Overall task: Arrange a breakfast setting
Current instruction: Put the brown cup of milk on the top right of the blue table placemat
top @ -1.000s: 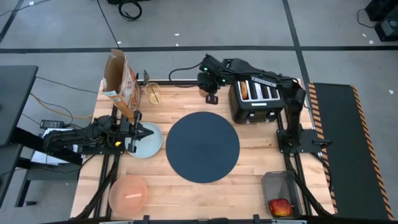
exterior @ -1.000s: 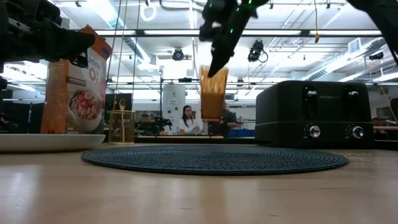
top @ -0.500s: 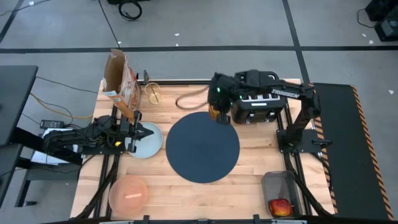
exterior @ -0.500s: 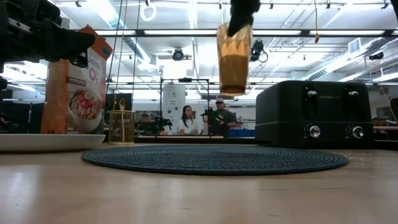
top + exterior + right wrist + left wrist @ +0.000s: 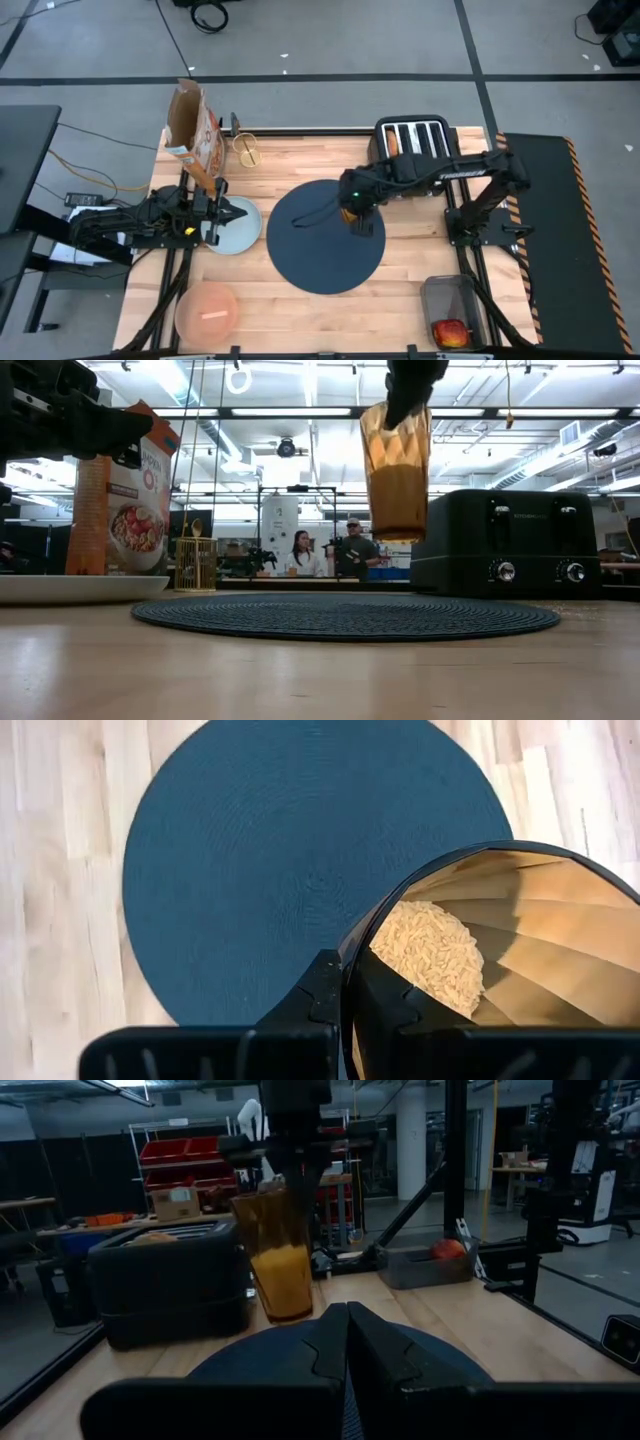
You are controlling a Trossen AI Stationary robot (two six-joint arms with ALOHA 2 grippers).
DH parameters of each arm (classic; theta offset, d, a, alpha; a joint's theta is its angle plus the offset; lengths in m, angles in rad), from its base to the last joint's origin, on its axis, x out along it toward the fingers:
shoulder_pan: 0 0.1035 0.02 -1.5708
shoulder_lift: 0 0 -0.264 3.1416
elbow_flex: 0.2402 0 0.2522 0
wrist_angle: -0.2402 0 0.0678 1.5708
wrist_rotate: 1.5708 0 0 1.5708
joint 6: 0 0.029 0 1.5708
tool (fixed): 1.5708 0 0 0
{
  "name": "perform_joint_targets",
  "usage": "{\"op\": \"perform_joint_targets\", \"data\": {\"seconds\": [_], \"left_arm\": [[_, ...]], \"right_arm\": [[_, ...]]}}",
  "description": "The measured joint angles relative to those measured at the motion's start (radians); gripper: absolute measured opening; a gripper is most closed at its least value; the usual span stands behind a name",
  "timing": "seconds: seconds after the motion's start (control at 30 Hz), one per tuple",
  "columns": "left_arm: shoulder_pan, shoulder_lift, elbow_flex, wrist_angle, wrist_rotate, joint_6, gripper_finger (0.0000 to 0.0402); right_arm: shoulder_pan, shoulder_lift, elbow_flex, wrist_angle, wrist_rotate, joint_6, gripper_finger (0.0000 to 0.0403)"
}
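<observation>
My right gripper (image 5: 352,208) is shut on the amber tumbler (image 5: 397,470), which holds pale grains (image 5: 428,952), and carries it above the large round dark-blue mat (image 5: 326,236). The tumbler also shows in the left wrist view (image 5: 275,1260). My left gripper (image 5: 236,212) is shut and empty above the pale-blue plate (image 5: 240,236), which lies flat on the table at the left. The pink bowl (image 5: 207,310) sits at the near left. The red apple (image 5: 450,332) lies in a clear tub at the near right. A bagel (image 5: 392,143) stands in a toaster slot. My right gripper pinches the tumbler's rim (image 5: 352,948) with one finger inside (image 5: 388,1005) and one outside (image 5: 312,998). The fingers come from above, pointing down. The tumbler hangs about upright below them, lifted clear of the mat.
The black toaster (image 5: 412,140) stands at the far right, the cereal box (image 5: 195,130) at the far left. Beside the box a small gold holder (image 5: 196,564) has a spoon standing in it. People stand in the room beyond the table (image 5: 300,552).
My right gripper has carried the tumbler from the far edge beside the toaster toward the table's near edge, out over the mat. The tumbler has stayed upright and clear of the table throughout.
</observation>
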Motion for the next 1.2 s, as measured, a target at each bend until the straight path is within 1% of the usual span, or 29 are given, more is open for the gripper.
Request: {"op": "perform_joint_targets", "data": {"seconds": [0.1, 0.23, 0.37, 0.5, 0.77, 1.03, 1.2], "left_arm": [[0.0, 0.0, 0.0, 0.0, 0.0, 0.0, 0.0018], [0.0, 0.0, 0.0, 0.0, 0.0, 0.0, 0.0018], [0.0, 0.0, 0.0, 0.0, 0.0, 0.0, 0.0018], [0.0, 0.0, 0.0, 0.0, 0.0, 0.0, 0.0018], [0.0, 0.0, 0.0, 0.002, 0.0, 0.0, 0.0018], [0.0, 0.0, 0.0, 0.0, 0.0, 0.0, 0.0018], [0.0, 0.0, 0.0, 0.0, 0.0, 0.0, 0.0018]], "right_arm": [[0.009, -0.044, -0.077, 0.041, 0.038, 0.023, 0.0016], [0.01, -0.086, -0.135, 0.054, 0.077, 0.032, 0.0016], [-0.008, -0.091, -0.168, 0.101, 0.074, 0.022, 0.0016], [-0.035, -0.071, -0.179, 0.113, 0.045, -0.006, 0.0016], [-0.048, -0.059, -0.179, 0.145, 0.04, -0.032, 0.0016], [-0.049, -0.06, -0.179, 0.146, 0.041, -0.031, 0.0017], [-0.049, -0.065, -0.179, 0.131, 0.073, 0.013, 0.0016]]}}
